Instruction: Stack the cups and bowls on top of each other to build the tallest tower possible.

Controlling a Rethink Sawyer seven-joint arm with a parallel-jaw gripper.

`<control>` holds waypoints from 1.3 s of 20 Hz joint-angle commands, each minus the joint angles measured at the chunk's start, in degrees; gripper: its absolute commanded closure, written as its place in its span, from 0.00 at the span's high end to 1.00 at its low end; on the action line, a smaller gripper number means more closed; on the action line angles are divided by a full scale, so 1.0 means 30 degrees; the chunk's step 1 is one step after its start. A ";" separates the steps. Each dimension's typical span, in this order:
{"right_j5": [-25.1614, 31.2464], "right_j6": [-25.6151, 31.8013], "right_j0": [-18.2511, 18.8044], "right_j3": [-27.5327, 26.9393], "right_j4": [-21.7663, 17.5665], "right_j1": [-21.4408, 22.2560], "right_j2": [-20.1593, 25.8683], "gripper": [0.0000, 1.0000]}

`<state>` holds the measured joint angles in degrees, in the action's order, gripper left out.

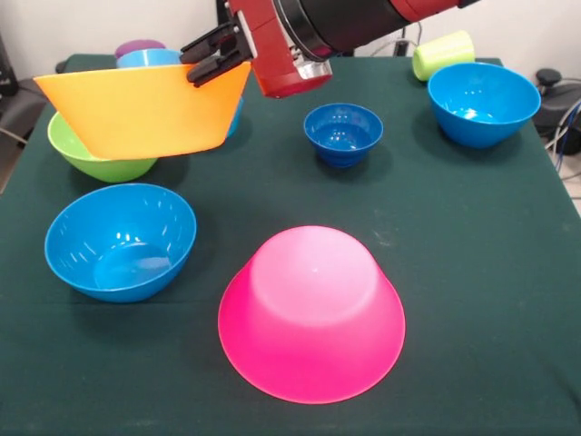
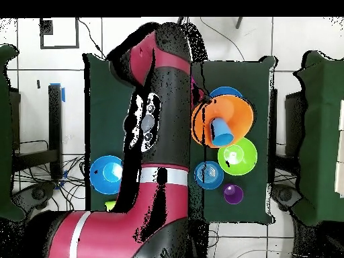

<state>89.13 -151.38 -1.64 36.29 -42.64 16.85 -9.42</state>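
At ten o'clock in the front view, the hand (image 1: 218,56) is clenched on the rim of the orange bowl (image 1: 145,109), holding it off the table (image 1: 454,272), tilted, its mouth facing up and away. Behind and below it sit the green bowl (image 1: 95,156), a blue bowl (image 1: 148,58) and a purple cup (image 1: 138,45). At eight o'clock stands an empty blue bowl (image 1: 121,241), mouth up. At six o'clock the pink bowl (image 1: 311,313) lies upside down. Toward twelve a small dark-blue bowl (image 1: 343,133) stands empty; at two o'clock are another blue bowl (image 1: 484,103) and a yellow-green cup (image 1: 443,54) on its side. The overhead view shows a light-blue cup (image 2: 222,130) lying inside the orange bowl; there the arm (image 2: 154,141) hides the pink bowl.
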 commanded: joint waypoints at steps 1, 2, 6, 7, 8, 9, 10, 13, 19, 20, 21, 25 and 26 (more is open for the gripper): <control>0.1786 0.5310 0.0050 -0.0662 0.0403 -0.0309 0.1200 0.00; 0.2091 0.5450 0.0021 -0.1038 0.0358 -0.0479 0.1183 0.00; 0.3321 0.5624 -0.0238 -0.2760 0.0206 -0.1373 0.1189 0.00; 0.3911 0.5581 -0.0336 -0.3276 0.0243 -0.1653 0.1228 0.00; 0.4417 0.5593 -0.0419 -0.3818 0.0237 -0.1956 0.1270 0.00; 0.4923 0.5606 -0.0502 -0.4360 0.0230 -0.2259 0.1312 0.00; 0.5269 0.5623 -0.0560 -0.4815 0.0201 -0.2524 0.1357 0.00; 0.5985 0.5511 -0.0735 -0.5700 0.0146 -0.3144 0.1269 0.00; 0.6784 0.5728 -0.0871 -0.6598 0.0298 -0.3780 0.1130 0.00; 0.6958 0.5852 -0.0869 -0.6942 0.0272 -0.3976 0.1117 0.00; 0.7004 0.5903 -0.0893 -0.7102 0.0271 -0.4078 0.1071 0.00; 0.7605 0.6006 -0.1003 -0.8034 0.0239 -0.4631 0.0810 0.00; 0.7735 0.6082 -0.1001 -0.8237 0.0268 -0.4735 0.0787 0.00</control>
<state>105.59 -151.36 -4.10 15.25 -41.56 3.97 -9.55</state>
